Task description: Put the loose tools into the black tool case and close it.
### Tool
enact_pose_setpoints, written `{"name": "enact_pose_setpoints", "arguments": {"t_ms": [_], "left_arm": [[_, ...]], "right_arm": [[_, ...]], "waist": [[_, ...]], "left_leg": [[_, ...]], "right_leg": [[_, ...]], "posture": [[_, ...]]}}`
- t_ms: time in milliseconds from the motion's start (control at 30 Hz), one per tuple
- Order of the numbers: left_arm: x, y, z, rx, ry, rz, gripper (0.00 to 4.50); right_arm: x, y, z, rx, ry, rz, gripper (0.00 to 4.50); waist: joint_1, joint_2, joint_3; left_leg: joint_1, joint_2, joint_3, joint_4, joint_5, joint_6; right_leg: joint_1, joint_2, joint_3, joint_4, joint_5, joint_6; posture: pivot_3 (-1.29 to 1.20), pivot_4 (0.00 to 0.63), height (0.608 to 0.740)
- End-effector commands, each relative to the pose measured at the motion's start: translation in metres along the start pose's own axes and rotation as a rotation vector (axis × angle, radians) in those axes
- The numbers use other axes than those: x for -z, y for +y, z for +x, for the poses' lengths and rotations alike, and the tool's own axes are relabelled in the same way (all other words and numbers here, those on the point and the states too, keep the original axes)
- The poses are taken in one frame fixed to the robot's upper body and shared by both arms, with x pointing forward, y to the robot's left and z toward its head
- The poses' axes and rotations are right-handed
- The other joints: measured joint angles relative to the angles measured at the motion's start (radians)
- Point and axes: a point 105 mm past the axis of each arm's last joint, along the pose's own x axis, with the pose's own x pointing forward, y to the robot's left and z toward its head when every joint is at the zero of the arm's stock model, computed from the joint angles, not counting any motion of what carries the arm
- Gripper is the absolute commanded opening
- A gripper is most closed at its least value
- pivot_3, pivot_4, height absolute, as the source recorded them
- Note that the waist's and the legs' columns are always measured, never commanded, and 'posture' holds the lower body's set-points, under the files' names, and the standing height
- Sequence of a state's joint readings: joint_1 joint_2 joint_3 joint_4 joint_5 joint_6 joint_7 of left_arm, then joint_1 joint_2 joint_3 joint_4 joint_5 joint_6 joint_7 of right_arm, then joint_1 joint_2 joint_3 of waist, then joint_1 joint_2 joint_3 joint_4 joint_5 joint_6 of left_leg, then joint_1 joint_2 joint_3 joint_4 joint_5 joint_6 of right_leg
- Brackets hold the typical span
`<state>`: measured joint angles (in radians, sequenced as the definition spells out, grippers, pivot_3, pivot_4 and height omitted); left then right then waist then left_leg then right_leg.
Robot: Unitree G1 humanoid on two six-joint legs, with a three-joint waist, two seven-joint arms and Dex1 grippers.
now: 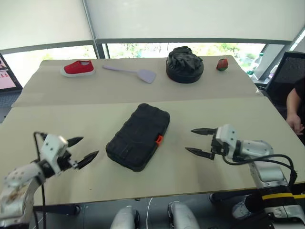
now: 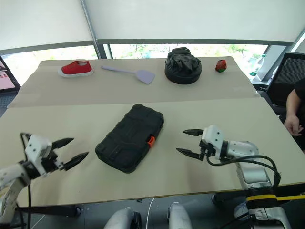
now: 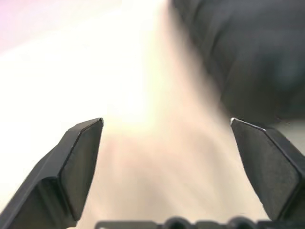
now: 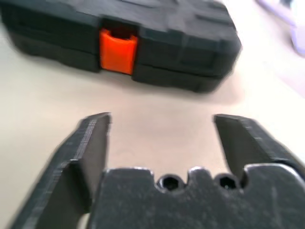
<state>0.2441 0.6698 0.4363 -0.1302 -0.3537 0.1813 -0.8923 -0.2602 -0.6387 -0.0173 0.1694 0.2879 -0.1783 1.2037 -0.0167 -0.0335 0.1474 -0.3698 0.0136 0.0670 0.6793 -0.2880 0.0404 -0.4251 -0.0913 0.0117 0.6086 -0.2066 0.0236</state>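
The black tool case (image 1: 138,137) looks shut on the desk (image 1: 228,119), so both open claws, left claw (image 1: 84,150) and right claw (image 1: 199,141), should keep off it.

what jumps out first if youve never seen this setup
The closed black tool case lying at an angle mid-table, its orange latch facing the right gripper. That one and the left gripper flank it, both open and empty. Along the far edge sit a red shoe, lilac spatula and black fabric bundle.

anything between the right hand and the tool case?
Nothing. Bare tan tabletop separates the open right hand from the closed black tool case and its orange latch, seen in the right wrist and head views.
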Motion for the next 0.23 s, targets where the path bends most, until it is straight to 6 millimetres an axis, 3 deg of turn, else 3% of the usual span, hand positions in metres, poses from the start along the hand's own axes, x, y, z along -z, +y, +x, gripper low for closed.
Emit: {"name": "enact_pose_setpoints", "arguments": {"t_ms": [33,233], "left_arm": [[0.003,0.017,-0.016,-0.132,0.007,0.069,4.5],[0.006,0.017,-0.019,-0.247,-0.047,0.046,4.5]], "right_arm": [[-0.002,-0.014,-0.014,0.061,-0.042,0.023,4.43],[0.017,-0.026,-0.021,0.161,0.004,-0.088,4.43]], "waist": [[0.011,-0.002,0.001],[0.02,-0.001,0.002]], "left_leg": [[0.0,0.0,0.0,0.0,0.0,0.0],[-0.001,0.0,0.0,0.0,0.0,-0.001]], "right_leg": [[0.0,-0.001,-0.001,0.0,0.0,0.0],[0.0,-0.01,-0.001,0.0,0.0,0.0]], "posture": [[0.0,0.15,0.74],[0.0,0.15,0.74]]}}
